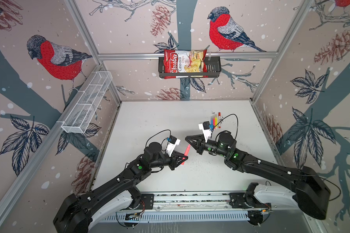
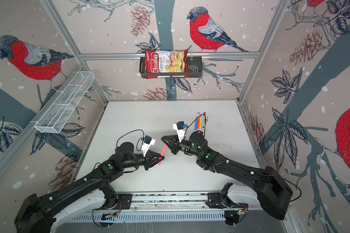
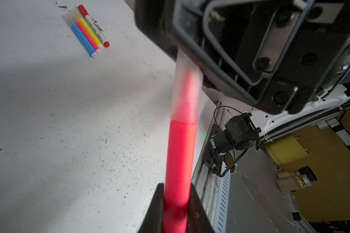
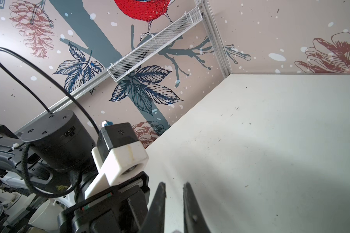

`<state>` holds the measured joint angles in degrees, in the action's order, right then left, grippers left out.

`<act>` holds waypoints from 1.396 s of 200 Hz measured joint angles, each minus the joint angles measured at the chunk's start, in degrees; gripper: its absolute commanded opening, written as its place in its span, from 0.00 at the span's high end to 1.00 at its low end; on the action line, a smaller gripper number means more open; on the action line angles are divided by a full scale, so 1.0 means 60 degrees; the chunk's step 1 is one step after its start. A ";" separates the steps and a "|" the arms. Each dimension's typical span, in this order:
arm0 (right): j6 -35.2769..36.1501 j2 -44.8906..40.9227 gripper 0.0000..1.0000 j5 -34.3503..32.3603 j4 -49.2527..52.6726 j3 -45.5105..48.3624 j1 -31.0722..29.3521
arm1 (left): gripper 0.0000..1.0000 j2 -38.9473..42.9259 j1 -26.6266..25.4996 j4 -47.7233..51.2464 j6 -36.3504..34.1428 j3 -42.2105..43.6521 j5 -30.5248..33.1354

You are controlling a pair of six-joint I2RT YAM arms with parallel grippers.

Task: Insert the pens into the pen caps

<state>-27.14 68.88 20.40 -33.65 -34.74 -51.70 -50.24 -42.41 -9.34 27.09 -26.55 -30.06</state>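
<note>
On the table (image 1: 160, 125), the left gripper (image 1: 185, 158) was clamped on a red pen (image 1: 187, 150) held above the middle. The right gripper (image 1: 187, 139) was closed on the clear cap (image 3: 187, 90) seated over its tip. Four other pens (image 1: 216, 121) lay side by side toward the far right.

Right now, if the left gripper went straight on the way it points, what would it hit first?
Probably the right gripper: it sits close ahead of the left gripper, by the capped end of the red pen. Heights unclear.
</note>
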 measured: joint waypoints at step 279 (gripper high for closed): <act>0.1432 -0.0648 0.47 0.1963 0.4193 -0.3053 0.1224 | 1.00 -0.0718 0.0211 -0.7096 0.0736 0.0780 0.2328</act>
<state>-18.55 64.99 32.18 -8.49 -53.06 -44.36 -54.54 -41.15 -51.92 31.51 -21.87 -16.10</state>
